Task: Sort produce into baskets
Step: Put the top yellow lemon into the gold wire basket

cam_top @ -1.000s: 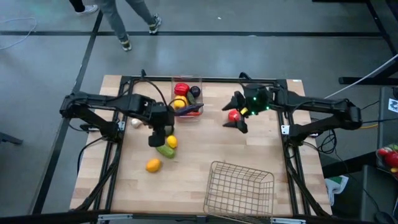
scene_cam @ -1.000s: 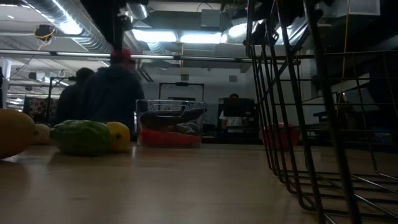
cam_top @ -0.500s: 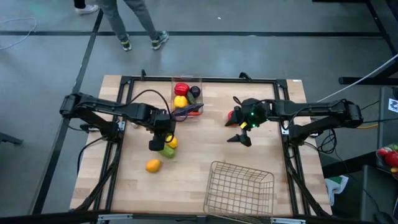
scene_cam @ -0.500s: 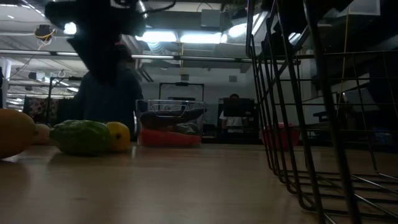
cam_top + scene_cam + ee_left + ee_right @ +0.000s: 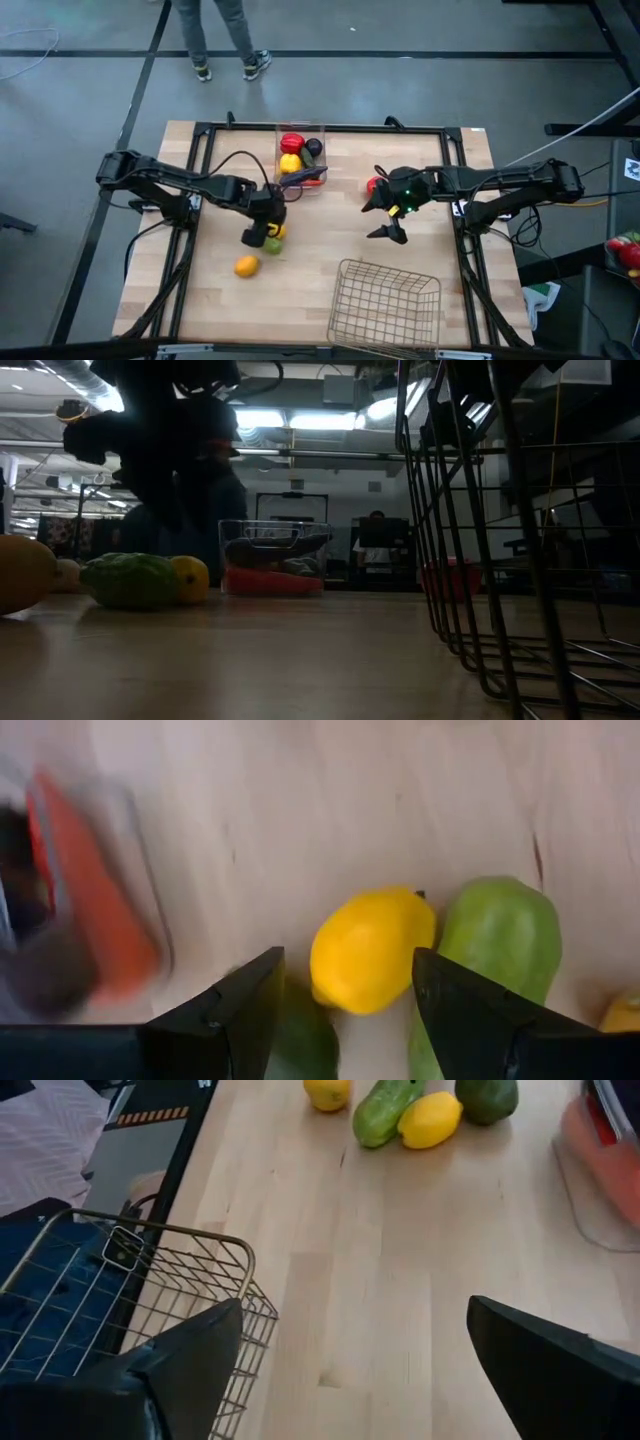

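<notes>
A wire-mesh basket (image 5: 388, 300) is sitting at the desk's (image 5: 320, 290) near edge. Mid-desk, the left gripper (image 5: 345, 1020) is hovering, fingers parted, over a yellow lemon (image 5: 370, 950) beside a green fruit (image 5: 497, 945), while the right gripper (image 5: 385, 215) is hanging wide open and empty. Farther back, the clear bin (image 5: 300, 160) is holding red, yellow and dark produce.

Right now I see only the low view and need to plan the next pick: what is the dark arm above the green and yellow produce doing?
Observer: That is the left gripper. Its wrist view shows the fingers open on either side of the yellow lemon, not closed on it.
Operator: And the right gripper?
Observer: The right gripper hangs open and empty over the table, between the clear bin and the wire basket.
Operator: Anything in the wire basket?
Observer: From above, nothing.
</notes>
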`<act>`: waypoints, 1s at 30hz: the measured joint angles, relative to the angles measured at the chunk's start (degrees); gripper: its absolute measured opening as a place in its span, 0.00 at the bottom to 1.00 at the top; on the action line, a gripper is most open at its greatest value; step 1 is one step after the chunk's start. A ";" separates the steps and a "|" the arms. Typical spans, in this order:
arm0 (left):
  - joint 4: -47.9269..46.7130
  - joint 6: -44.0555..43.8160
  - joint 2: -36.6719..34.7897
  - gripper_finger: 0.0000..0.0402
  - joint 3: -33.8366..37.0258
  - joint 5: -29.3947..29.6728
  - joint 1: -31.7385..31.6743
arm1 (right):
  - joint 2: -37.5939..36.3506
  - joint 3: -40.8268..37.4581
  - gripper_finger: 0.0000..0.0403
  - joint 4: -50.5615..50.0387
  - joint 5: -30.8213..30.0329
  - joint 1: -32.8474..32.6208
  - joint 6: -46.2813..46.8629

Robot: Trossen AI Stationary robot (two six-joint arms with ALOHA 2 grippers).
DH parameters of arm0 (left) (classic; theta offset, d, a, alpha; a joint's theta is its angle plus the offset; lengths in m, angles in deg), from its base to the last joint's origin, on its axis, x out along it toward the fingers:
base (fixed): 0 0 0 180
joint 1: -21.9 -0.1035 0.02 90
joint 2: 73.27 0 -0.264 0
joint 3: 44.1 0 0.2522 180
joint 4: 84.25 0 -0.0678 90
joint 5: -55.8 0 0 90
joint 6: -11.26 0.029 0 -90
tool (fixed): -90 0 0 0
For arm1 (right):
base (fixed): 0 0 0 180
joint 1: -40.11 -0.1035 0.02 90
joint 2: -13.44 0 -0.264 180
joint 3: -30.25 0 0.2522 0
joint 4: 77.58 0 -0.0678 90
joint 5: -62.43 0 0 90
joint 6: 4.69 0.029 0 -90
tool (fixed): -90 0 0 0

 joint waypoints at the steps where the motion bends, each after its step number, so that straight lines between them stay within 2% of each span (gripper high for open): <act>1: 0.50 2.04 0.37 0.54 0.03 0.00 0.20 | 0.00 0.00 0.95 -0.02 -0.20 0.00 0.10; 9: 1.17 9.61 4.15 0.54 0.09 -0.04 0.55 | 0.04 0.00 0.95 -0.30 -4.14 0.11 3.00; 19: 4.10 9.84 11.20 0.54 -0.32 0.07 0.52 | 0.04 0.00 0.95 -0.28 -4.25 0.13 3.00; 30: 7.39 8.65 11.61 0.54 -0.10 0.02 0.32 | 0.04 0.00 0.95 -0.28 -4.25 0.13 2.98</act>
